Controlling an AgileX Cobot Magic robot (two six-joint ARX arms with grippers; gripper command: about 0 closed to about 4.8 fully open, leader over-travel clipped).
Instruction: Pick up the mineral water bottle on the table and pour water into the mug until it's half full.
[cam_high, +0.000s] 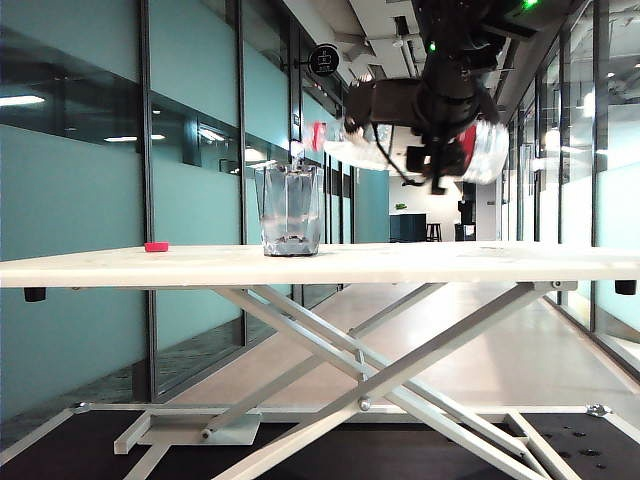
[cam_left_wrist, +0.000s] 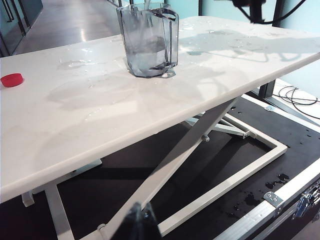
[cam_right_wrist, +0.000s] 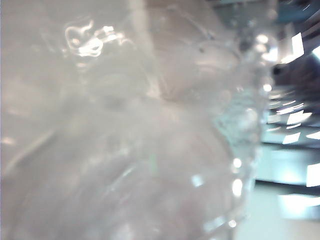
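Tilting the mineral water bottle (cam_high: 480, 148) sideways at upper right, the right gripper (cam_high: 437, 150) clamps it to pour into the mug (cam_high: 288, 210); left gripper (cam_left_wrist: 139, 225) state unclear.

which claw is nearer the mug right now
Right. The right claw holds the mineral water bottle tipped just above the mug; the left claw hangs well back above table height.

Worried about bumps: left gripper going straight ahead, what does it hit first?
The left gripper, above table height, probably meets the mug; depth unclear. Right gripper holds the bottle aloft.
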